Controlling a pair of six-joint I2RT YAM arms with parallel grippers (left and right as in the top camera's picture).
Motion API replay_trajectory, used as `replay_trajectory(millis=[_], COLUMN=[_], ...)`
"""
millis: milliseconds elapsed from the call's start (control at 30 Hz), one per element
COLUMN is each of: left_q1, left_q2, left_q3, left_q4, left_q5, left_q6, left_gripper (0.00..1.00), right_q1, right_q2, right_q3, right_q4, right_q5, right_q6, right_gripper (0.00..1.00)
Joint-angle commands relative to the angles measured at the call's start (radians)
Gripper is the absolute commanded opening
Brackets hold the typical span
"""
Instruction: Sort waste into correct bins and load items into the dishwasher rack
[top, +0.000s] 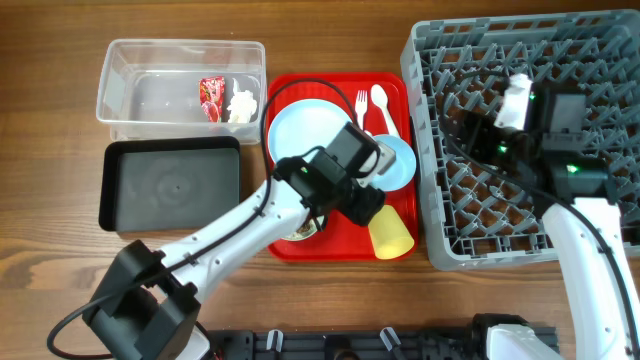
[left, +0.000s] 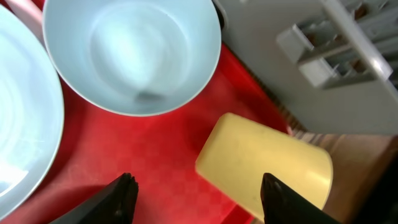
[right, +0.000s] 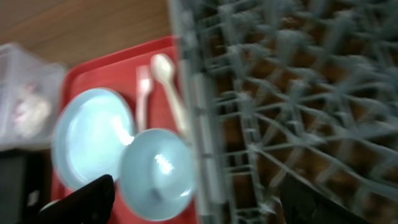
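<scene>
Looking down the left wrist view, you have the left gripper (left: 199, 183) with its jaws standing well apart and nothing between them. The yellow cup (left: 264, 165) lies on its side just ahead of the fingertips, lower right of the frame, at the rim of the red tray (left: 143, 149). The right gripper (right: 199, 190) hangs above the rack (right: 298, 93), jaws wide and empty, though that picture is blurred. Risks, as a judgement: the cup is round and lying down, so a close that lands off its middle could roll it or squeeze it out over the tray's lower right corner onto the table. The blue bowl (left: 130, 53) sits near it, upper left, and a finger going in wide could nudge it. The rack wall stands close on the right, so a carry swung across too low could clip it. The overhead view shows you the clear tub (top: 115, 75) at upper left with the red wrapper (top: 211, 97) and the tissue (top: 242, 103) inside. It also shows the black tray (top: 125, 190) below the tub, and the fork (top: 362, 108) and spoon (top: 380, 105) beside the plate (top: 305, 130). It does not let you read the jaw gap. The left wrist view gives you the gap between fingers and cup, but none of the bins.
</scene>
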Motion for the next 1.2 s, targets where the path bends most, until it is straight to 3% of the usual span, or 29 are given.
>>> replay_trajectory(millis=[0, 167, 433, 667, 967, 1067, 1167], left_q1=[-0.064, -0.171, -0.272, -0.36, -0.367, -0.366, -0.363], left_q2=[-0.028, -0.066, -0.058, 0.035, 0.144, 0.166, 0.165], left_q3=[-0.001, 0.01, 0.023, 0.023, 0.023, 0.023, 0.023], left_q4=[-0.005, -0.024, -0.024, -0.018, 0.092, 0.132, 0.206], left_q5=[-0.13, -0.19, -0.254, -0.391, -0.516, -0.637, -0.728], left_q6=[0.106, 0.121, 0.121, 0.208, 0.26, 0.259, 0.259], left_gripper=[0.66, 0.72, 0.73, 0.75, 0.76, 0.7, 0.38], right_q1=[-0.043, -0.082, -0.104, -0.104, -0.104, -0.104, -0.104], right_q2=[-0.02, -0.02, -0.02, -0.02, -0.02, -0.02, -0.02], right_q3=[0.054, 0.061, 0.083, 0.083, 0.083, 0.083, 0.083], right_q4=[-0.066, -0.129, -0.176, -0.186, -0.186, -0.186, -0.191], right_q5=[0.147, 0.2, 0.211, 0.208, 0.206, 0.205, 0.205], right_q6=[0.041, 0.045, 0.043, 0.044, 0.044, 0.044, 0.044], right_gripper=[0.87, 0.88, 0.92, 0.93, 0.94, 0.94, 0.94])
